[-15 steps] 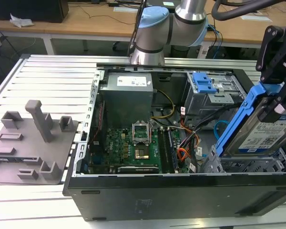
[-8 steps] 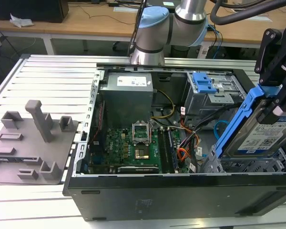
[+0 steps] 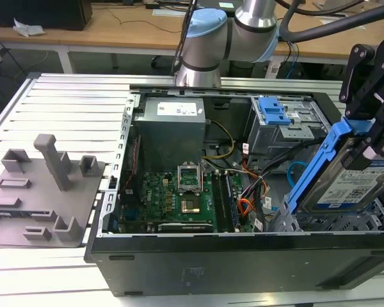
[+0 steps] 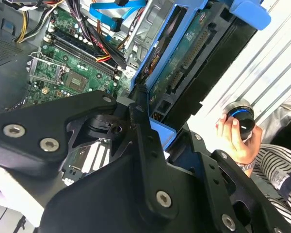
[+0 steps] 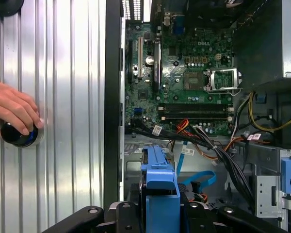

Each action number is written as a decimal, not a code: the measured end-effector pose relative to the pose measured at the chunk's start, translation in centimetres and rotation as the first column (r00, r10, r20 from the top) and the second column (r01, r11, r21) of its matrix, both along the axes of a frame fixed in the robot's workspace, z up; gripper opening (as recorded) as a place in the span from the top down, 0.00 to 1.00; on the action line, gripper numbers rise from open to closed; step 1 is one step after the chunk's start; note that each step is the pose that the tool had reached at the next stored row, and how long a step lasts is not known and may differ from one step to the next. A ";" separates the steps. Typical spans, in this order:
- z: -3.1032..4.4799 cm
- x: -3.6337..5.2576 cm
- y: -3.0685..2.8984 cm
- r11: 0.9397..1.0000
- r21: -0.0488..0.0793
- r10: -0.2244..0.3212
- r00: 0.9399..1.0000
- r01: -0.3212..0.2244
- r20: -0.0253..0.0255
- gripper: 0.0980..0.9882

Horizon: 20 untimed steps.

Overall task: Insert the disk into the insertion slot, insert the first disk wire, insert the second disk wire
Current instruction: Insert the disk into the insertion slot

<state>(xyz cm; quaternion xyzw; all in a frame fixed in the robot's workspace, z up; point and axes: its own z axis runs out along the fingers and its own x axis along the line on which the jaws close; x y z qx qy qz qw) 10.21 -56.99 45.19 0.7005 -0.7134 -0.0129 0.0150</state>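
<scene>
In the exterior view, my black gripper (image 3: 366, 137) is shut on the disk (image 3: 355, 182), a silver drive with a white label in a blue carrier frame. The disk hangs tilted, its lower end just above the perforated insertion slot (image 3: 345, 224) at the case's near corner on the exterior view's right. The drive's green circuit side (image 4: 184, 53) shows in the second wrist view, with a finger (image 4: 138, 114) against the frame. In the first wrist view the blue frame (image 5: 160, 187) sits between my gripper's (image 5: 157, 216) fingers. The second disk wire (image 3: 296, 173) (image 5: 199, 179), thin and light blue, loops beside the slot.
The open case holds a motherboard (image 3: 179, 195), a power supply (image 3: 173, 128), orange cables (image 3: 246, 204) and a taller grey cage with blue latch (image 3: 275, 115). A grey fixture plate (image 3: 38, 192) lies at the exterior view's left. A person's hand (image 5: 12, 109) rests on a black knob (image 5: 19, 136).
</scene>
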 end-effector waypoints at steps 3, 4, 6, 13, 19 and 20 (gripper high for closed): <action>-0.35 0.00 0.00 1.000 0.000 0.000 1.000 0.000 0.000 0.70; -0.42 0.00 0.00 1.000 0.000 0.000 1.000 0.000 0.000 0.70; -0.52 0.01 0.09 1.000 0.000 0.000 1.000 0.000 0.000 0.70; 0.50 1.47 0.29 1.000 0.019 0.000 1.000 0.000 -0.018 0.70; 0.16 2.28 0.65 1.000 0.023 0.000 0.999 0.001 -0.037 0.70; 0.11 2.36 0.71 1.000 0.023 0.000 0.999 0.001 -0.039 0.70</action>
